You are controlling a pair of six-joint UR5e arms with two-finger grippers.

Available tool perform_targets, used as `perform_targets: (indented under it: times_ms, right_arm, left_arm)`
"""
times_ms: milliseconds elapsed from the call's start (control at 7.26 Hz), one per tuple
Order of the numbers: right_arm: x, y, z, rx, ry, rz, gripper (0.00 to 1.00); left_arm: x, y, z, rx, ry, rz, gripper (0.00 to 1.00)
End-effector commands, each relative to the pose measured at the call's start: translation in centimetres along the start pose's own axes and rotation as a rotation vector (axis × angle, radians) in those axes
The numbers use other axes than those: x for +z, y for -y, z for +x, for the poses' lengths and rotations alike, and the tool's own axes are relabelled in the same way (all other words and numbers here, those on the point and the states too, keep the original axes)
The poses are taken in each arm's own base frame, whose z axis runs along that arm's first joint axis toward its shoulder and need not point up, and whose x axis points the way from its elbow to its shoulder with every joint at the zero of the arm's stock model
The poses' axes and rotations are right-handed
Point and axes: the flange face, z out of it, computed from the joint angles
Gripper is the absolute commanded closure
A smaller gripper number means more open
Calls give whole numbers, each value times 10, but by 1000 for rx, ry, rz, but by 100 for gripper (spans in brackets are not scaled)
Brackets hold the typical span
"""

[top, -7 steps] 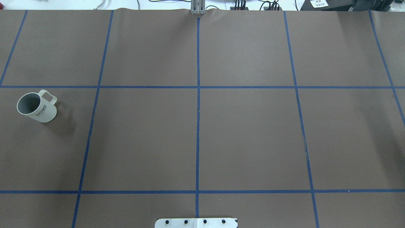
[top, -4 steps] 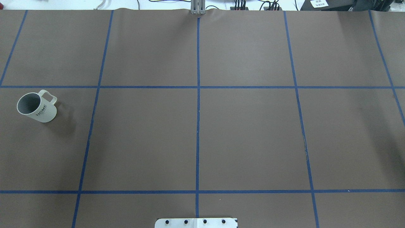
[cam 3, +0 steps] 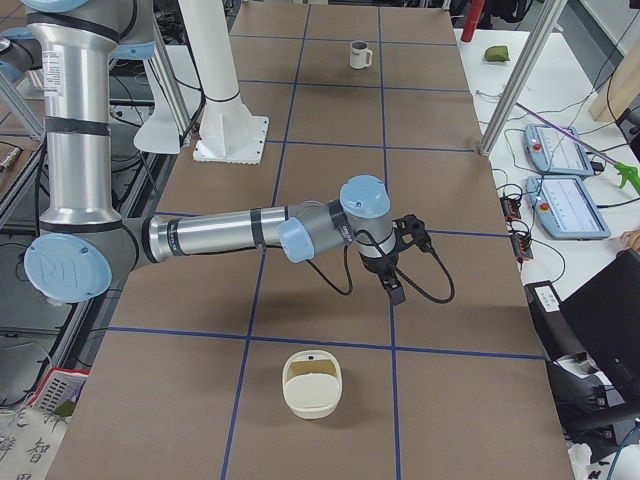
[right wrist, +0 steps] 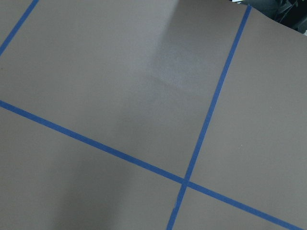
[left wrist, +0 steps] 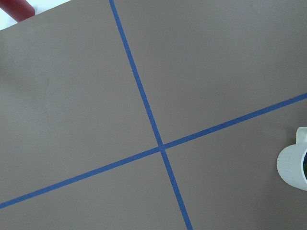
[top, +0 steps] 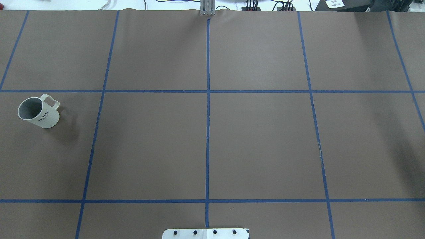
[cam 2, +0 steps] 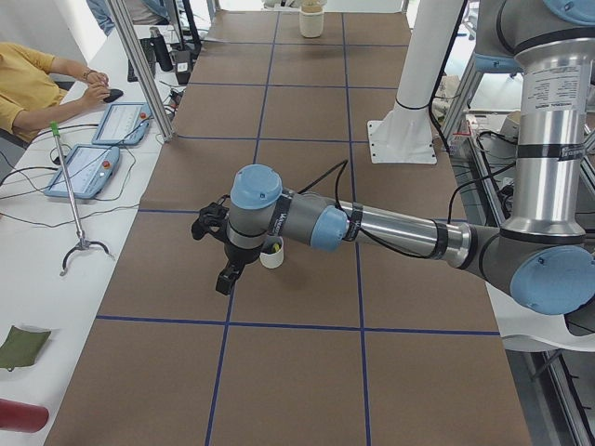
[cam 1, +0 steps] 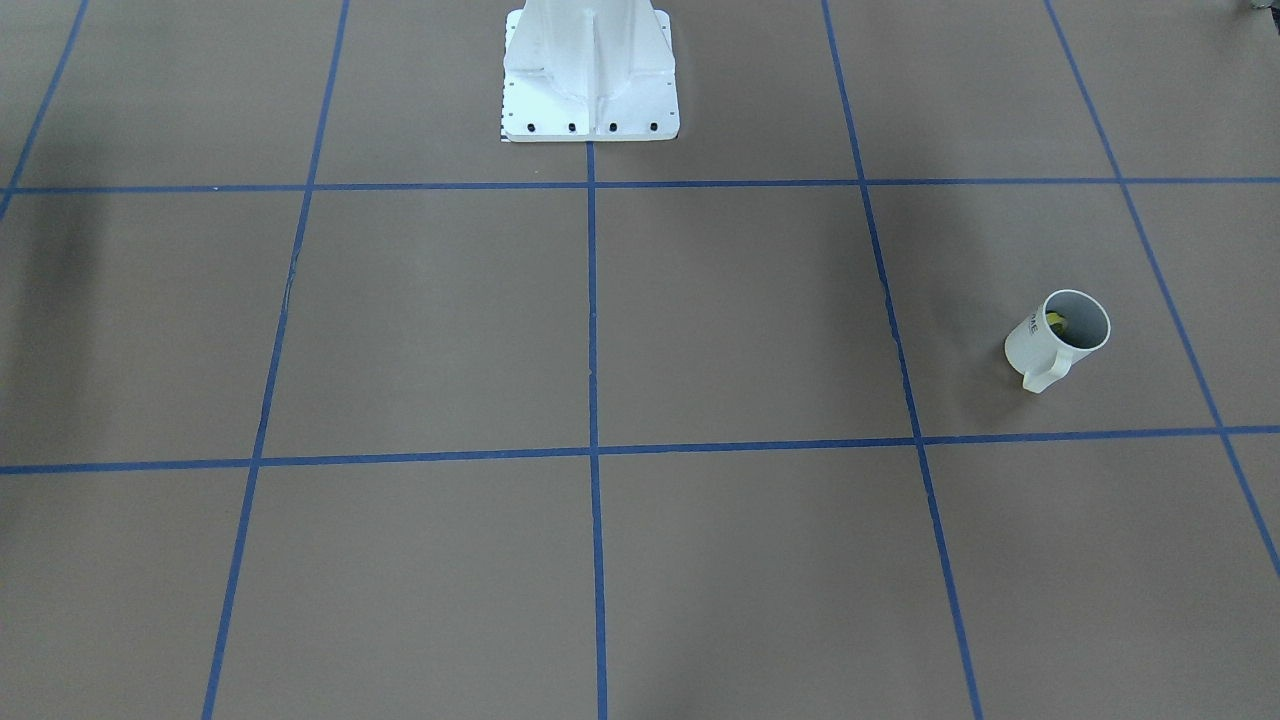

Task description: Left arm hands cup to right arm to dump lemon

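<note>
The white "HOME" cup (top: 39, 113) stands upright at the table's left side, handle toward the far edge. In the front-facing view the cup (cam 1: 1060, 335) holds the small yellow lemon (cam 1: 1055, 321). The left arm reaches over the table, and its gripper (cam 2: 226, 279) hangs high above it, clear of the cup (cam 2: 272, 253). It is open. The left wrist view shows the cup (left wrist: 293, 165) at its right edge. The right gripper (cam 3: 397, 292) hovers over bare table far from the cup (cam 3: 360, 55). It is open too.
The white pedestal base (cam 1: 590, 90) stands at the table's near middle edge. A beige container (cam 3: 312, 383) sits on the table at the robot's right end. Teach pendants (cam 2: 93, 158) and a seated person (cam 2: 28, 88) are at the side bench.
</note>
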Motion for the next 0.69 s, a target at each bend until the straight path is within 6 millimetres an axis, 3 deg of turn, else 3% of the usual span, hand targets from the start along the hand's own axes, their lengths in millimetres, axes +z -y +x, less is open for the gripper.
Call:
perform_targets:
  times_ms: [0, 276, 551]
  right_arm:
    - [-1, 17, -22, -37, 26, 38, 0]
    - [1, 22, -42, -76, 68, 51, 0]
    - [15, 31, -76, -21, 105, 79, 0]
  left_arm:
    - [24, 17, 39, 13, -36, 36, 0]
    - [63, 19, 87, -142, -89, -4, 0]
    - [98, 2, 129, -268, -127, -27, 0]
